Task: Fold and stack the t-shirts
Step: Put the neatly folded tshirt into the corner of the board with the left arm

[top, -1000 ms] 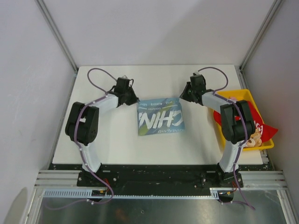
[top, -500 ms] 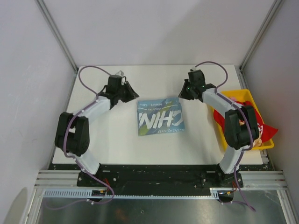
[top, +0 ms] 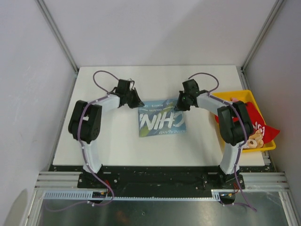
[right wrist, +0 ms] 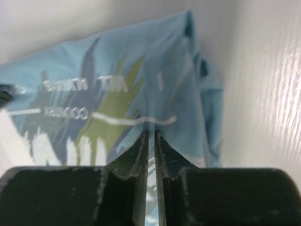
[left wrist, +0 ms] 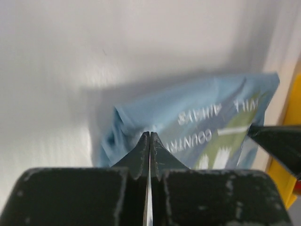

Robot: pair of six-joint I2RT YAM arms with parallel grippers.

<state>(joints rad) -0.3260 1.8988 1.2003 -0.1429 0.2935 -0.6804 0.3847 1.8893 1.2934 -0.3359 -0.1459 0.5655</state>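
A light blue t-shirt (top: 161, 117) with large white lettering lies folded into a rectangle at mid-table. My left gripper (top: 138, 102) is at its far left corner. In the left wrist view that gripper (left wrist: 150, 134) has its jaws pressed together, with the blue t-shirt (left wrist: 197, 117) just beyond the tips. My right gripper (top: 181, 103) is at the far right corner. Its jaws (right wrist: 150, 134) stand nearly together over the shirt (right wrist: 117, 80), with only a thin slit and no cloth seen pinched. A red t-shirt (top: 256, 122) with white lettering lies crumpled in the bin.
A yellow plastic bin (top: 235, 95) stands at the table's right edge, holding the red shirt and hanging over the bin's right side. The bin's edge (left wrist: 294, 108) shows in the left wrist view. Grey walls and metal posts enclose the white table (top: 108, 141).
Both grippers have closed in on the blue shirt's far corners. The left arm swung outward and came back, and its jaws opened briefly and shut again. The shirt has not moved.
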